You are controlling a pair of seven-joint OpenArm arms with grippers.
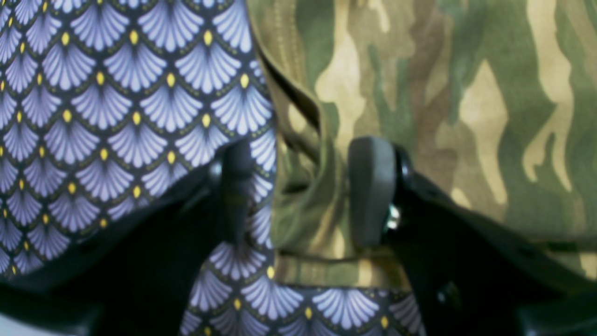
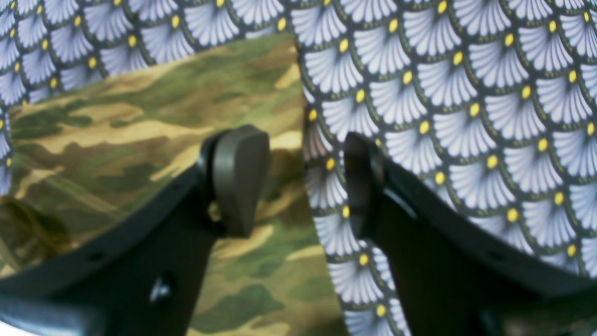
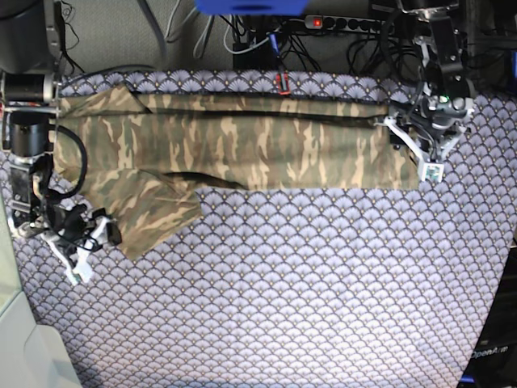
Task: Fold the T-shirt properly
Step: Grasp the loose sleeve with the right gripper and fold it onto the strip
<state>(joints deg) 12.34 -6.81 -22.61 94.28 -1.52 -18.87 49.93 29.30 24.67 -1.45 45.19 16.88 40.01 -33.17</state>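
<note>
The camouflage T-shirt (image 3: 242, 137) lies as a long band across the far side of the table, with one sleeve (image 3: 149, 206) spread toward the front left. My left gripper (image 3: 420, 153) is at the shirt's right end. In the left wrist view it (image 1: 303, 196) is open, with a bunched fold of the shirt's edge (image 1: 308, 210) between the fingers. My right gripper (image 3: 89, 238) is at the sleeve's left corner. In the right wrist view it (image 2: 301, 184) is open and straddles the shirt's edge: one finger over the shirt (image 2: 140, 130), the other over the tablecloth.
The purple scallop-patterned tablecloth (image 3: 307, 275) covers the whole table. A power strip (image 3: 339, 23) and cables lie behind the far edge, and a small red object (image 3: 282, 83) sits at the shirt's far edge. A white surface (image 3: 24, 356) borders the front left.
</note>
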